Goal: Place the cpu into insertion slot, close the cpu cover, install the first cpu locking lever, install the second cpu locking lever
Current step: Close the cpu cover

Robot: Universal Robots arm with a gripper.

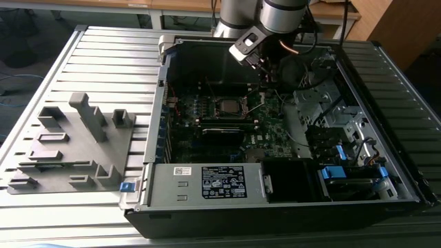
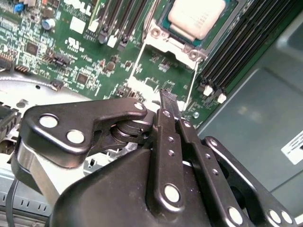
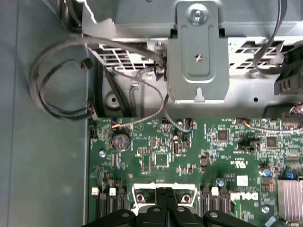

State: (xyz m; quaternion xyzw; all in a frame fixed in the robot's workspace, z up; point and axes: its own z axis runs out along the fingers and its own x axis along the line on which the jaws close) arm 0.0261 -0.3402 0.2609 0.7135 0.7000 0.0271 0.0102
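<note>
**Hand pressed shut just off the socket's edge**

A grey slatted counter (image 1: 103, 57) carried 1 open black computer case (image 1: 276, 217), with a grey moulded fixture (image 1: 76, 150) close beside it on the exterior view's left. Inside the case, the walls stood on every side of the green motherboard (image 2: 71, 47). A bare grey panel (image 2: 265, 104) gave open room beside the long black memory slots (image 2: 241, 47). Looped grey cables (image 3: 52, 85) and a metal bracket (image 3: 196, 52) crowded one board edge.

A white printed label (image 1: 224, 182) sat on the power supply, and another showed partly at the panel's edge in the second wrist view.

The cpu (image 2: 196, 16) lay in the insertion slot (image 2: 162, 20), its pale metal top facing up. The hand (image 2: 169, 97) had its 2 fingers pressed together with nothing seen between them. It hung over the board near the slot's screwed metal edge and apart from the cpu.
</note>
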